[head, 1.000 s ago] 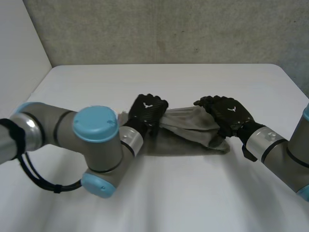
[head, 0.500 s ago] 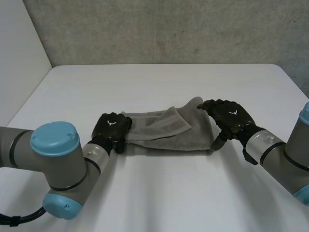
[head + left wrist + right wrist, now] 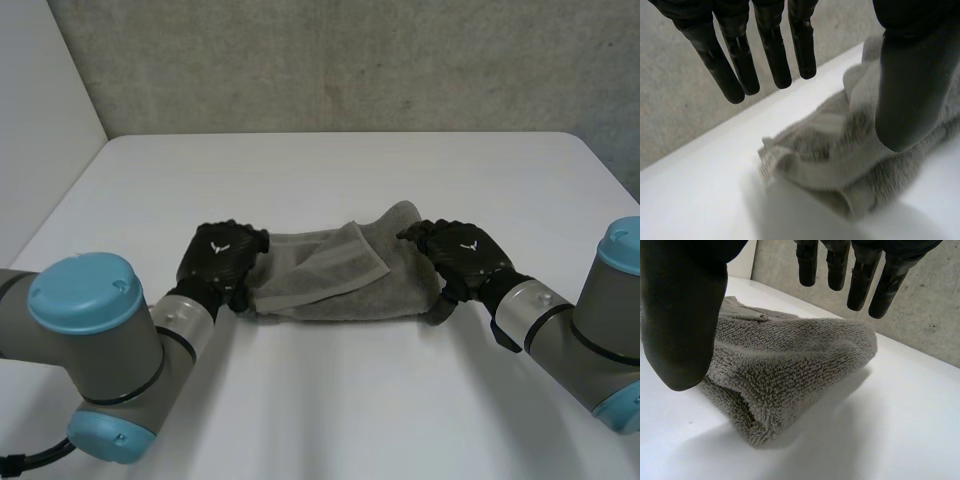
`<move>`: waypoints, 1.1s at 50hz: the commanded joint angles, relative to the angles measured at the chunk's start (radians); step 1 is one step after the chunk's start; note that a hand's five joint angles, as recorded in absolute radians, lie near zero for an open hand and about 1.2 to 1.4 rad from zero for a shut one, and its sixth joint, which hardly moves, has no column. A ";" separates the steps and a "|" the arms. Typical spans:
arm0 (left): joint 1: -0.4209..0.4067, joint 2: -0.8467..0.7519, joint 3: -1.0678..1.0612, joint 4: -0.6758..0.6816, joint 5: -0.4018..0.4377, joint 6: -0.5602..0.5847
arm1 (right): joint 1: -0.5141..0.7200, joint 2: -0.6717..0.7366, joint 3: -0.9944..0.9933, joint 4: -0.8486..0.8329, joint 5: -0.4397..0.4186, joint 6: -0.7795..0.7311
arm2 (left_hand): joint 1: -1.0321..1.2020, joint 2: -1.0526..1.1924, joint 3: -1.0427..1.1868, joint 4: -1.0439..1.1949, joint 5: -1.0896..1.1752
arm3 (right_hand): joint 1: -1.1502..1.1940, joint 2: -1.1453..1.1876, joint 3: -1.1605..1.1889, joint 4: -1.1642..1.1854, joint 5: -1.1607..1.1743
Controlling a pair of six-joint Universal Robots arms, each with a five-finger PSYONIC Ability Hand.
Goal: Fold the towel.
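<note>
A grey towel (image 3: 335, 275) lies folded into a long bundle in the middle of the white table (image 3: 330, 410), with a loose flap on top. My left hand (image 3: 222, 258) rests at the towel's left end. In the left wrist view its fingers (image 3: 740, 65) are straight and spread away from the thumb, and the towel's rumpled end (image 3: 835, 160) lies below the thumb, ungripped. My right hand (image 3: 462, 255) is at the right end. Its fingers (image 3: 860, 280) hang straight above the towel's thick fold (image 3: 790, 360), holding nothing.
A grey wall (image 3: 330, 60) stands behind the table's far edge. Bare table surface stretches in front of the towel and to both sides of it. Both forearms reach in from the near corners.
My left hand has moved from the towel's middle to its left end, drawing the top layer along, and its fingers have straightened. The right hand has moved slightly lower at the right end.
</note>
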 commanded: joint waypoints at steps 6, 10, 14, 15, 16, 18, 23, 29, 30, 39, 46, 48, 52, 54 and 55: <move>-0.096 -0.041 0.095 -0.006 0.008 -0.006 | 0.008 0.012 0.003 -0.001 0.000 -0.022 | -0.086 -0.079 -0.077 -0.088 -0.234 | 0.024 0.000 0.007 -0.001 0.023; -0.128 -0.107 0.163 -0.012 0.006 -0.006 | 0.020 0.026 0.003 -0.001 0.005 -0.062 | -0.086 -0.079 -0.077 -0.088 -0.234 | 0.048 0.024 0.031 0.023 0.047; -0.137 -0.147 0.209 -0.012 0.006 -0.006 | 0.028 0.043 0.003 -0.002 0.006 -0.081 | -0.086 -0.079 -0.077 -0.088 -0.234 | 0.074 0.050 0.057 0.049 0.073; -0.140 -0.161 0.232 -0.015 0.006 -0.008 | 0.029 0.049 0.003 -0.004 0.006 -0.085 | -0.086 -0.079 -0.077 -0.088 -0.234 | 0.077 0.053 0.060 0.052 0.076; -0.145 -0.176 0.250 -0.021 0.006 -0.008 | 0.031 0.052 0.003 -0.004 0.008 -0.087 | -0.086 -0.079 -0.077 -0.088 -0.234 | 0.083 0.059 0.066 0.058 0.082; -0.148 -0.191 0.268 -0.027 0.006 -0.008 | 0.031 0.052 0.003 -0.004 0.008 -0.088 | -0.086 -0.079 -0.077 -0.088 -0.234 | 0.089 0.065 0.072 0.064 0.088; -0.151 -0.240 0.327 -0.047 0.006 -0.008 | 0.031 0.052 0.001 -0.006 0.008 -0.090 | -0.086 -0.079 -0.077 -0.088 -0.234 | 0.127 0.103 0.110 0.102 0.126; -0.151 -0.300 0.394 -0.086 0.006 -0.008 | 0.037 0.054 0.001 -0.006 0.008 -0.090 | -0.083 -0.076 -0.074 -0.085 -0.231 | 0.139 0.115 0.122 0.114 0.138; -0.151 -0.314 0.410 -0.099 0.006 -0.008 | 0.037 0.054 0.001 -0.006 0.006 -0.091 | -0.083 -0.076 -0.074 -0.085 -0.231 | 0.139 0.115 0.122 0.114 0.138; -0.151 -0.351 0.439 -0.136 0.006 -0.008 | 0.037 0.055 -0.005 -0.004 0.028 -0.093 | -0.086 -0.079 -0.077 -0.088 -0.234 | 0.139 0.115 0.122 0.114 0.138; -0.149 -0.357 0.466 -0.129 -0.001 -0.008 | 0.037 0.069 -0.008 -0.006 0.032 -0.095 | -0.083 -0.076 -0.074 -0.085 -0.231 | 0.139 0.115 0.122 0.114 0.138; -0.143 -0.365 0.486 -0.129 -0.009 -0.005 | 0.045 0.078 -0.008 -0.006 0.034 -0.105 | -0.081 -0.073 -0.072 -0.082 -0.228 | 0.139 0.115 0.122 0.114 0.138; -0.131 -0.381 0.514 -0.121 -0.035 -0.001 | 0.058 0.086 -0.008 -0.004 0.038 -0.127 | -0.072 -0.064 -0.063 -0.073 -0.219 | 0.139 0.115 0.122 0.114 0.138; -0.122 -0.398 0.534 -0.121 -0.072 0.002 | 0.063 0.088 -0.008 -0.006 0.043 -0.136 | -0.069 -0.061 -0.060 -0.070 -0.216 | 0.139 0.115 0.122 0.114 0.138; -0.105 -0.412 0.557 -0.124 -0.119 0.006 | 0.066 0.089 -0.008 -0.006 0.045 -0.145 | -0.069 -0.061 -0.060 -0.070 -0.216 | 0.139 0.115 0.122 0.114 0.138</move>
